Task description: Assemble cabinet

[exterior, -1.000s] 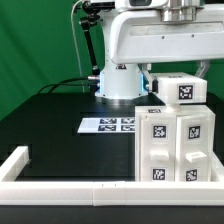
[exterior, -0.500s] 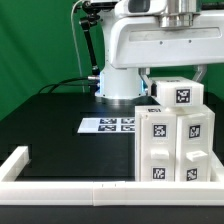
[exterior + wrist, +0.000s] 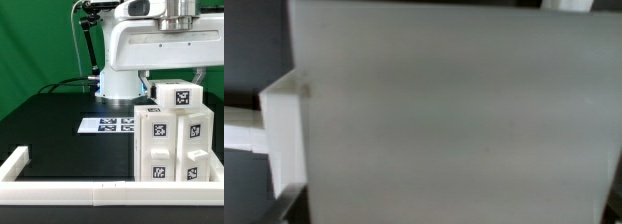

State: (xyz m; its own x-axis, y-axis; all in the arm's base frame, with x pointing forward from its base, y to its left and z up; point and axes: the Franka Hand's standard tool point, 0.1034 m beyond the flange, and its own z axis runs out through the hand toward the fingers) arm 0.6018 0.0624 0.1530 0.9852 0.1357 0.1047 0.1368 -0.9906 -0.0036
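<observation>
The white cabinet point(image 3: 175, 145) stands at the exterior view's right, near the front rail, with tagged drawer-like blocks on its faces. A white tagged top block point(image 3: 178, 95) sits at its top, under the arm. My gripper point(image 3: 176, 80) comes down from above onto this block. Dark fingers point(image 3: 147, 86) show at its sides, so the gripper looks shut on it. In the wrist view the top face of the held white block fills most of the picture and leaves the table, white parts at the left and the dark finger edges showing at the bottom corners.
The marker board point(image 3: 108, 125) lies flat on the black table, left of the cabinet. A long white rail point(image 3: 60, 186) edges the table's front and left. The robot's white base point(image 3: 120, 85) stands behind. A green curtain backs the scene.
The top block and my gripper have shifted a little to the exterior view's left and slightly down. The cabinet body has not moved.
</observation>
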